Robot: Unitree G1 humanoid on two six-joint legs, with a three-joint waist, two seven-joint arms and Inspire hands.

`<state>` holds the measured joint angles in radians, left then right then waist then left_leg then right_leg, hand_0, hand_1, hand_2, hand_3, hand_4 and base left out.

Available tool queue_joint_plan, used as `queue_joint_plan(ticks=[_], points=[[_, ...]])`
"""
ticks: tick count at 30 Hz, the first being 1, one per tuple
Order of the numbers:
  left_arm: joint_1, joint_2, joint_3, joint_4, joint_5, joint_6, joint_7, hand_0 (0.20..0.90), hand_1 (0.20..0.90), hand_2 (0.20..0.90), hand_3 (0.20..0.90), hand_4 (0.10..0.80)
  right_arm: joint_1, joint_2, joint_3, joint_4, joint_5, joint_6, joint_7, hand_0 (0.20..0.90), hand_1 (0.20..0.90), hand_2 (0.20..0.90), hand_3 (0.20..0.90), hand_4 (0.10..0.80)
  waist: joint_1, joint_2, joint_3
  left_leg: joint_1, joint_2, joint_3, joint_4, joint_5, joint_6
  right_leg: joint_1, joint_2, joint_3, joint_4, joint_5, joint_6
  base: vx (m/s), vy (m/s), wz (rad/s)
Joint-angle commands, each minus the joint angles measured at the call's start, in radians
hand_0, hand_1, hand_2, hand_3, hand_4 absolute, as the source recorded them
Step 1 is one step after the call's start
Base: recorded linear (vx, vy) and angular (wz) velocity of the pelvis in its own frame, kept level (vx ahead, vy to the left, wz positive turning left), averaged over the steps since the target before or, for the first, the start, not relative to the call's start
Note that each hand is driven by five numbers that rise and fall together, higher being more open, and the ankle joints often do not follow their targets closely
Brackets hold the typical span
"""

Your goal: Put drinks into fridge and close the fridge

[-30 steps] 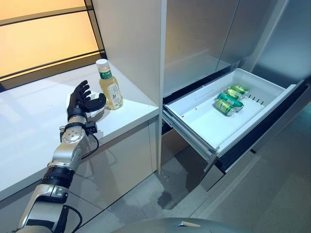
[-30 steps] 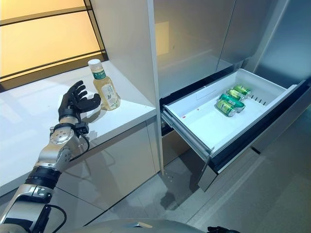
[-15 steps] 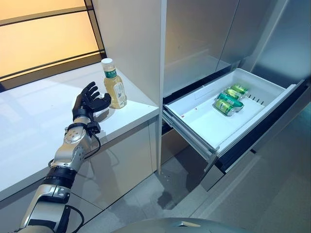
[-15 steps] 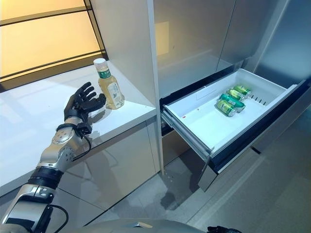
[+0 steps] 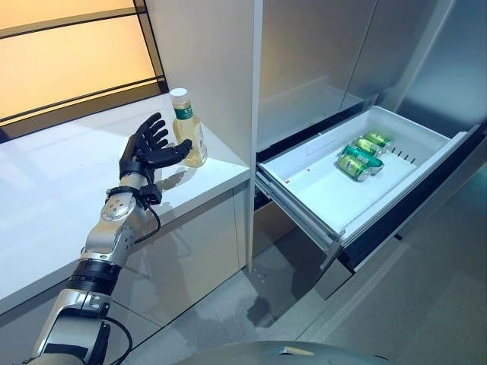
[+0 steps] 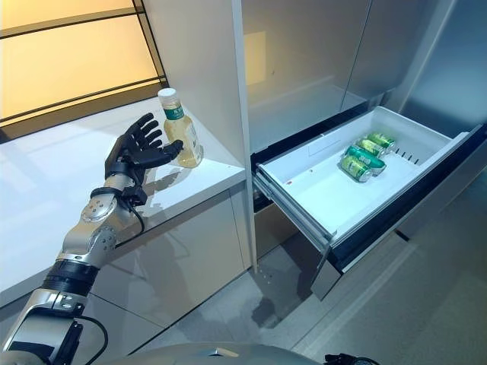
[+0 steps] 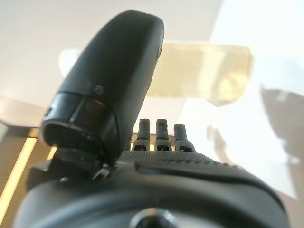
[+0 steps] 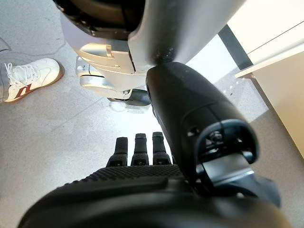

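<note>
A clear bottle (image 5: 188, 131) of pale yellow drink with a white cap and green label stands upright on the white counter (image 5: 53, 182), close to the tall grey fridge side panel (image 5: 205, 68). My left hand (image 5: 148, 149) is open beside it, fingers spread, with the thumb against the bottle's side; the bottle also shows past the thumb in the left wrist view (image 7: 204, 76). The white fridge drawer (image 5: 426, 141) is pulled out and holds green cans (image 5: 359, 156) lying on their sides. My right hand (image 8: 142, 190) hangs open over the floor.
A dark window frame (image 5: 84, 103) runs along the counter's back edge. The open drawer juts out over the grey floor (image 5: 426, 304). A person's white shoe (image 8: 23, 78) stands on the floor near my right hand.
My left hand has moved right and back along the counter, and the bottle has shifted with it toward the fridge side panel. The drawer and cans have not moved.
</note>
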<state>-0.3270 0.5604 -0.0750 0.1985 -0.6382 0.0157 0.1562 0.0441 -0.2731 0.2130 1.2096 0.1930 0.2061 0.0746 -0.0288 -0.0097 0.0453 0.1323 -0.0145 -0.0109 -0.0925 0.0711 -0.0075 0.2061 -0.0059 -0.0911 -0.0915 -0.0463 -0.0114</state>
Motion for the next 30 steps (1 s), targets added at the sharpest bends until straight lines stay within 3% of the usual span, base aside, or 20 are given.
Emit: queue_joint_plan(ticks=[1,21,30], points=[[-0.151,0.026,0.087,-0.06,-0.007,-0.136,-0.014,0.9,0.9,0.9,0.9,0.8,-0.025,-0.007,0.023,0.01,-0.01,-0.012,0.033,0.9,0.9,0.9,0.9,0.8,0.013,0.019,-0.022,0.027,-0.037,-0.043,0.007,-0.119,0.025,-0.061,-0.006,0.004,0.036,0.025,0.069,0.0,0.0,0.0],[-0.129,0.024,0.071,-0.102,-0.03,-0.104,-0.074,0.9,0.9,0.9,0.9,0.8,-0.026,-0.012,0.019,-0.005,-0.008,0.001,0.033,0.9,0.9,0.9,0.9,0.8,0.014,0.023,-0.02,0.028,-0.039,-0.04,0.006,-0.116,0.025,-0.06,-0.009,0.002,0.035,0.029,0.07,0.0,0.0,0.0],[-0.165,0.029,0.031,-0.06,0.046,-0.111,-0.043,0.9,0.9,0.9,0.9,0.8,-0.036,-0.012,0.025,0.0,-0.005,0.006,0.034,0.9,0.9,0.9,0.9,0.8,0.005,0.024,-0.021,0.03,-0.04,-0.034,0.006,-0.117,0.027,-0.061,-0.008,0.008,0.036,0.031,0.071,0.0,0.0,0.0]])
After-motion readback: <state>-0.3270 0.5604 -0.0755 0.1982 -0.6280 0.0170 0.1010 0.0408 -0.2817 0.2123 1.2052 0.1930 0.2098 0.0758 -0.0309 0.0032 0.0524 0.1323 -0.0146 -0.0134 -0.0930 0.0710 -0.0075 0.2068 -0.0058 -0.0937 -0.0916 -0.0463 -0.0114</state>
